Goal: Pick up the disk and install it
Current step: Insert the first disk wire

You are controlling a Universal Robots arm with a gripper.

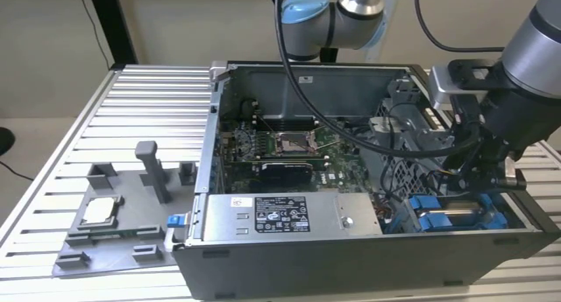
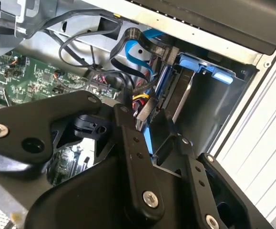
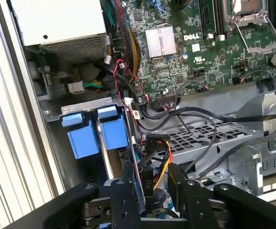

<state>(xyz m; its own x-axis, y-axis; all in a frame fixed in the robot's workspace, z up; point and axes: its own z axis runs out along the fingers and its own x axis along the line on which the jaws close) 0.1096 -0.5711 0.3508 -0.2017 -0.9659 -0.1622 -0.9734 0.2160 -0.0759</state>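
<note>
Setting: open computer case (image 1: 351, 266) lay on a slatted metal desk (image 1: 149, 98), its side panel off and the green motherboard (image 1: 290, 144) exposed.
Arm: reached down into the case at the exterior view's right, over the front corner drive bay.
End effector (image 1: 487, 180): low inside the bay, among black and coloured cables (image 3: 159, 152); open, not clamped on anything.
Disk (image 3: 113, 136): stood on edge in the drive bay, blue carrier frame uppermost, just beside the end effector; in the first wrist view a second blue block sat alongside it.
Power supply (image 1: 280, 213): grey box with black label, along the case's near wall, just beside the bay.
Tray (image 1: 114, 249): grey moulded holder on the desk at the exterior view's left, well apart from the arm.
Chip (image 1: 99, 210): small square silver part resting on that tray.
</note>
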